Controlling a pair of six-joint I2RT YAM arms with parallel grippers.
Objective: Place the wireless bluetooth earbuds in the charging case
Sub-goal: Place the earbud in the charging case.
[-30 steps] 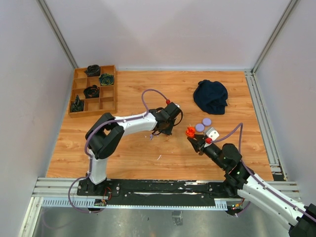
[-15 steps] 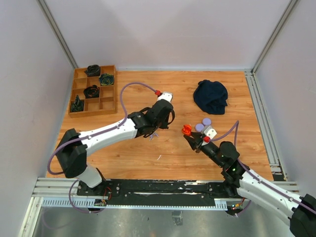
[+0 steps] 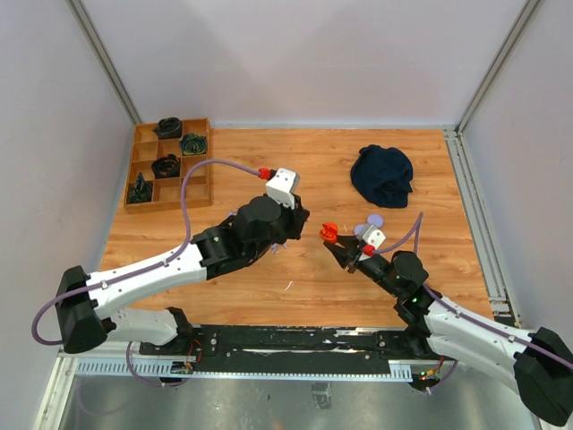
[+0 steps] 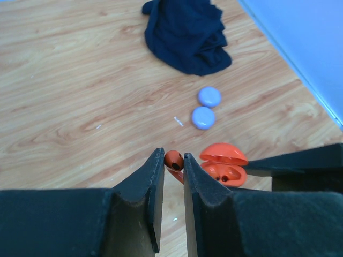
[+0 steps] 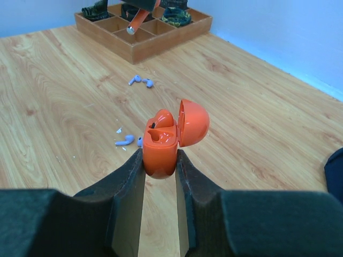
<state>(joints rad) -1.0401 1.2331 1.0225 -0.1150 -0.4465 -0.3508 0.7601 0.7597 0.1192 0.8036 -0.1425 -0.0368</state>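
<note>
Pinching an orange-red earbud [image 4: 172, 160] between its fingertips, the left end effector [image 4: 172, 156] is reaching in over the middle of the bench [image 3: 269, 152], its jaws pressed in on that small piece. I am seeing the right end effector [image 5: 159, 154] clamping the orange-red charging case [image 5: 159, 143] by its lower body, with the lid [image 5: 193, 122] hanging open to one side and the inner sockets facing up. From the left wrist view the case is sitting just right of the held earbud, close to it but not touching. Lilac earbuds [image 5: 124, 141] are lying loose on the wood below and beyond the case, two near it and a pair farther off toward the wooden tray [image 5: 144, 40] in the far left corner. Two lilac pucks [image 4: 202, 117] are resting side by side on the bench past the case, and a crumpled dark blue cloth [image 4: 185, 32] is lying behind them near the far right of the bench.
</note>
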